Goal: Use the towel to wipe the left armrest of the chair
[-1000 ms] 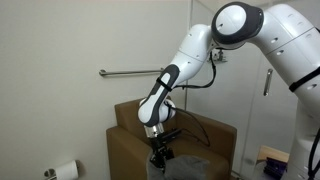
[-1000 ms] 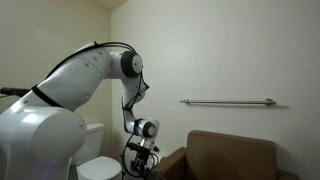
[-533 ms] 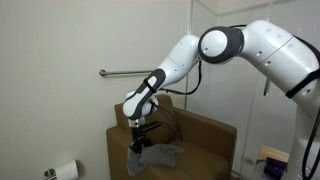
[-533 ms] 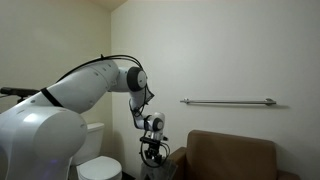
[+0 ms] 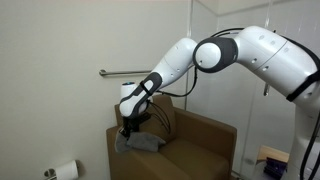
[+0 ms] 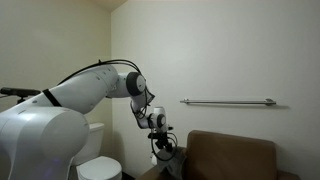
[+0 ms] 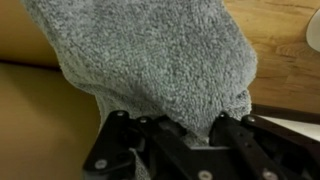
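A grey towel [image 5: 140,143] hangs from my gripper [image 5: 127,131] and drapes over the left armrest [image 5: 125,135] of the brown chair [image 5: 200,140]. In the wrist view the grey towel [image 7: 150,60] fills most of the frame, pinched between my two black fingers [image 7: 180,128], with the tan armrest [image 7: 40,120] beneath. In an exterior view my gripper [image 6: 162,153] sits at the chair's near corner [image 6: 195,150], and the towel is hard to make out there.
A metal grab bar [image 5: 125,72] runs along the wall behind the chair and also shows in an exterior view [image 6: 228,101]. A toilet-paper roll [image 5: 65,171] is low on the wall. A toilet [image 6: 95,165] stands beside the chair.
My gripper has carried the towel from beside the chair up and over to the left armrest, and the arm has stretched out toward the wall side.
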### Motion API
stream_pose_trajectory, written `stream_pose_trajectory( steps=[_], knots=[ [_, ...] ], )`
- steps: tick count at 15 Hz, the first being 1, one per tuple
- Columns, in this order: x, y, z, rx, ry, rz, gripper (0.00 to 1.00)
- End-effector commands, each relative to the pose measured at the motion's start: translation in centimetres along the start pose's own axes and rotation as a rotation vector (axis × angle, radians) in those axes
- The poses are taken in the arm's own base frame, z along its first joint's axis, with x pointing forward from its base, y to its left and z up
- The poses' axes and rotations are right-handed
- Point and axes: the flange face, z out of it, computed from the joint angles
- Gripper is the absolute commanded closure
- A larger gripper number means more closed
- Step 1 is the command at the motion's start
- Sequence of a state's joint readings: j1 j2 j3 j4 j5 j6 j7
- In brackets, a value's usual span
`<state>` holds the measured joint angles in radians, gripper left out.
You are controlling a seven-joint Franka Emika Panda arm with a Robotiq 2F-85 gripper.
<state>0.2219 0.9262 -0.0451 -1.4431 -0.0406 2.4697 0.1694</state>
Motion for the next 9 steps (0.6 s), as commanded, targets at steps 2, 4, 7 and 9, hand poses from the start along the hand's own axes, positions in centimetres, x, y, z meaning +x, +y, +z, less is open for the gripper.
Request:
stream_pose_trajectory(
  steps=[2,4,7,9],
  knots=[
    [-4.2,-1.2,-1.9,-0.005,0.114,0.027,0.94],
    [-6.3,-1.8,-2.2,-0.011,0.119,0.033,0.94],
    [-9.8,-2.1,-3.1,-0.024,0.089,0.057,0.94],
    [-12.3,-2.3,-4.1,-0.037,0.073,0.078,0.94]
  ],
)
